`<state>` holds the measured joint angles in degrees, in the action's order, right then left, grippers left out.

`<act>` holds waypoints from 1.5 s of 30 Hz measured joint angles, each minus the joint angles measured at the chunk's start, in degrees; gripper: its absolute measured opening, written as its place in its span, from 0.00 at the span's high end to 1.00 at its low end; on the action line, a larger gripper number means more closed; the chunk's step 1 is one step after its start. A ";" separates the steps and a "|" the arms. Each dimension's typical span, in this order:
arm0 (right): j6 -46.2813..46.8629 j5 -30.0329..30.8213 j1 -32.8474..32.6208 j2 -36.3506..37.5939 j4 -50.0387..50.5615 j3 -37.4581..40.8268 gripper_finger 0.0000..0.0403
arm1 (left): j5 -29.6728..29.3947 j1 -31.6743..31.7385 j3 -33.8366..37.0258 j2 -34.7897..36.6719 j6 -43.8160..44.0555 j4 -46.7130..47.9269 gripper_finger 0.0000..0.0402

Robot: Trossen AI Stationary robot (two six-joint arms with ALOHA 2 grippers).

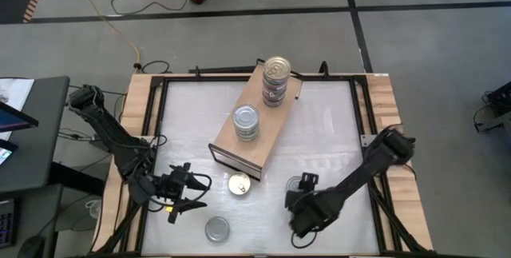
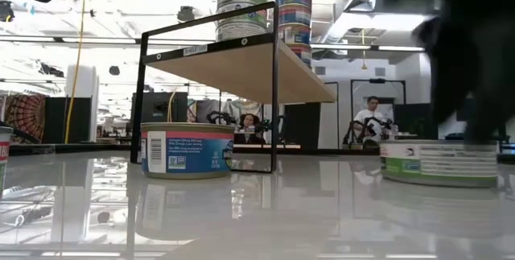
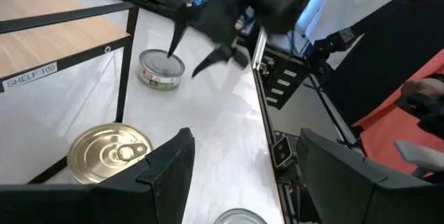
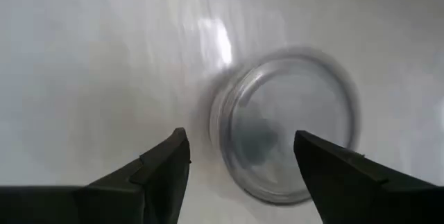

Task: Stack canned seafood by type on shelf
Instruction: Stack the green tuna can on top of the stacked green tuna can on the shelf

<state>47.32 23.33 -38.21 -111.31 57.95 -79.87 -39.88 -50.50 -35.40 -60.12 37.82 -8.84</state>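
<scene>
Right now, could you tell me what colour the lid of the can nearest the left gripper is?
Gold lid, clearest in the left wrist view.

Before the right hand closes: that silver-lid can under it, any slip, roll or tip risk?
The silver-lid can is low, wide and lying flat, so tipping or rolling looks unlikely. Its metal looks rigid and should not give in a grip. The table is glossy, so a one-sided touch from the open right hand may skate the can sideways.
</scene>
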 joint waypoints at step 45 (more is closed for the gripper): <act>-5.00 -19.83 16.82 23.95 -26.62 31.41 0.77 | 8.07 0.00 0.00 0.02 -16.39 -7.66 0.40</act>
<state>42.32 3.50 -21.40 -87.36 31.34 -48.46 -31.80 -50.50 -35.40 -60.10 21.43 -16.50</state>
